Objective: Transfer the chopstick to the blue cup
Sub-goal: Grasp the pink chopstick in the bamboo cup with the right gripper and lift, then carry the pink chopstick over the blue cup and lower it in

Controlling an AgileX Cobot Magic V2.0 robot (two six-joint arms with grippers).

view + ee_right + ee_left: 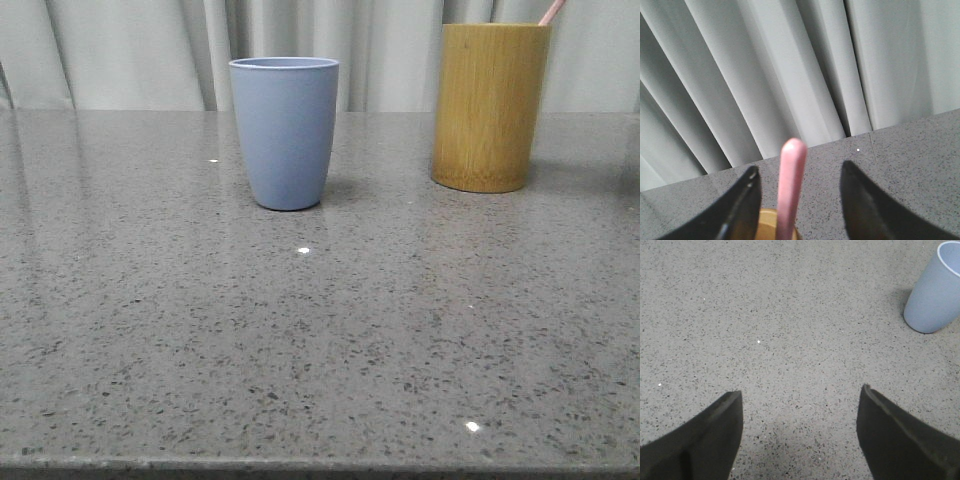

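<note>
The chopstick (791, 190) stands in the bamboo cup (489, 105) near the table's (320, 340) far right edge. The right gripper (799, 200), fingers wide, straddles its tip: I'd drop lower, center, then pinch. The left gripper (800, 435) hangs wide and empty, blue cup (285, 130) nearby. Most of the stick is hidden inside.

Pink chopstick (551, 12) stands tilted in bamboo cup (489, 106), three o'clock of upright, empty-looking blue cup (284, 132).
</note>
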